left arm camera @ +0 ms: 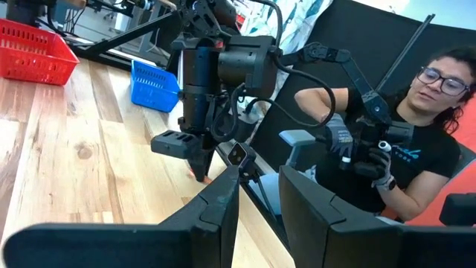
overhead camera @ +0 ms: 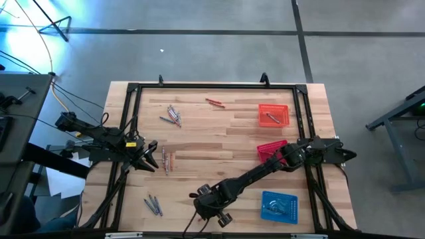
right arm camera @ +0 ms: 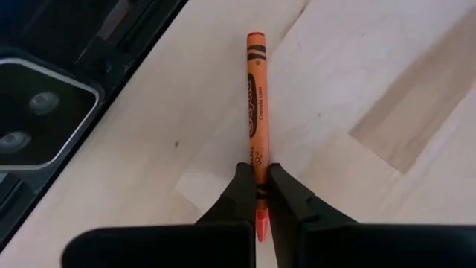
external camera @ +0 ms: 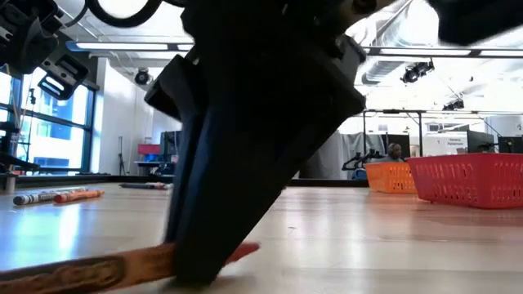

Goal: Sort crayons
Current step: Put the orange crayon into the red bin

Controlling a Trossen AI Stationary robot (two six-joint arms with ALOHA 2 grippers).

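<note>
the orange crayon (right arm camera: 256, 112) lies flat on the table (overhead camera: 232, 133) at its near edge, clamped near its tip between the right gripper (right arm camera: 258, 195) fingers. note that sorting is only partly done: the baskets hold a few pieces, while loose crayons (overhead camera: 171, 116) lie in several clusters. your right arm reaches down and across toward the near edge. the left gripper (overhead camera: 147, 158) waits at the left, fingers apart, holding nothing.

From above, I have my right pincer (overhead camera: 214, 214) down at the worktop's (overhead camera: 219, 136) near edge, left of the blue basket (overhead camera: 279, 205). My left pincer (overhead camera: 154, 157) sits beside a small bunch of crayons (overhead camera: 166, 160). Orange basket (overhead camera: 273, 114) and red basket (overhead camera: 269, 149) stand at right.
</note>
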